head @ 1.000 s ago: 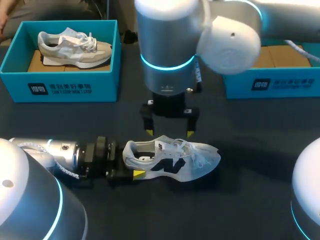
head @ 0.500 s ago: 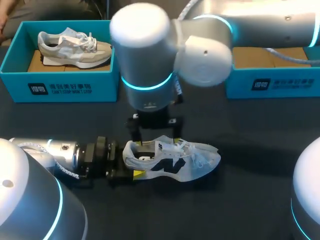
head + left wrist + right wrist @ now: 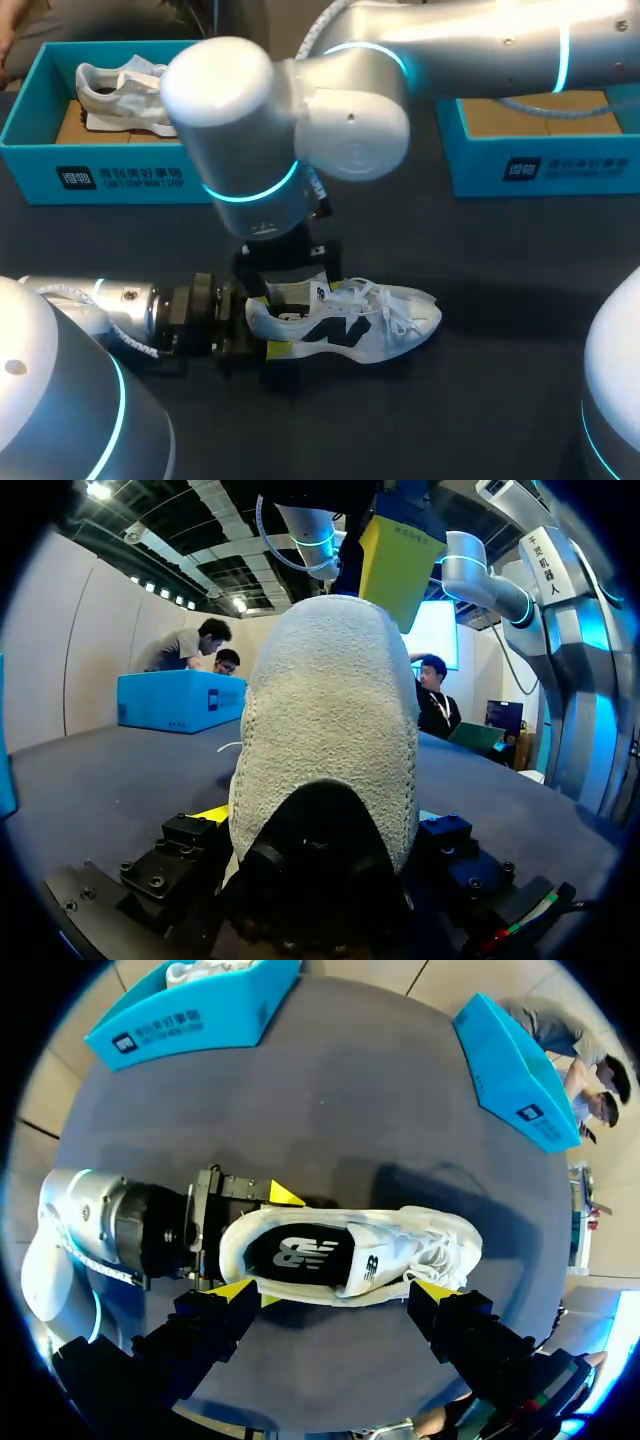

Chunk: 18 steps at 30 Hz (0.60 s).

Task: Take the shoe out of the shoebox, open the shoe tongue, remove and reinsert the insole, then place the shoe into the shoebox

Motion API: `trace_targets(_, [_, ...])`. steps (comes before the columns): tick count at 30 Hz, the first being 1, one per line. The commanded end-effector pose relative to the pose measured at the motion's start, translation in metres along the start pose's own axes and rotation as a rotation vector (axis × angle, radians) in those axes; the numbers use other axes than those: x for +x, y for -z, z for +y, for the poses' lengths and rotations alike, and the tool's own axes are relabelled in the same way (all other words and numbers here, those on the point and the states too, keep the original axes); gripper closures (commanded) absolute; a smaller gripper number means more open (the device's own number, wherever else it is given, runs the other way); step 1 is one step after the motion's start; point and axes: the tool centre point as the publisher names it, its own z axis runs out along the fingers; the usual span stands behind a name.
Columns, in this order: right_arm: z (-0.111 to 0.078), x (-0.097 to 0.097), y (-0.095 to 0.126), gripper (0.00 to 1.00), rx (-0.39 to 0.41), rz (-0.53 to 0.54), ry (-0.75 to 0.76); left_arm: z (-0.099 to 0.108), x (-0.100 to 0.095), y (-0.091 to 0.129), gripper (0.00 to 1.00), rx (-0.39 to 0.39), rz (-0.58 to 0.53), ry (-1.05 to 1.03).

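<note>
The white shoe (image 3: 350, 325) lies on its sole on the dark table (image 3: 500, 400), outside both boxes, heel toward the left gripper (image 3: 268, 324) and toe pointing away from it. That gripper comes in low along the table and is clamped on the heel from two sides. In the left wrist view the heel fills the middle, so its yellow tips are almost wholly hidden and only a sliver of yellow shows beside the heel. The right gripper (image 3: 333, 1289) hangs over the shoe with its jaws wide apart, one tip near the heel and one near the laces, both on the same side of the shoe. From the head view both fingers of this gripper show below the arm's own thick wrist, but whether a finger touches the shoe cannot be made out. The dark insole (image 3: 295, 1250) shows through the shoe's opening, its front end hidden under the tongue and laces. At the table's far edge, the left box (image 3: 120, 175) holds a grey shoe (image 3: 110, 90) whose toe is cut off by the right arm, and the right box (image 3: 540, 165) is partly covered by that same arm.
</note>
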Motion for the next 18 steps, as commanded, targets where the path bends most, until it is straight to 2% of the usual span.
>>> trace_targets(1, [-0.008,0.009,-0.007,0.00,-0.013,-0.383,-0.260,0.000,0.000,-0.001,1.00,-0.001,-0.004,0.000])
trace_targets(18, [-0.008,-0.018,-0.023,0.00,-0.020,-0.396,-0.300,0.000,0.000,-0.001,1.00,-0.001,-0.004,0.000])
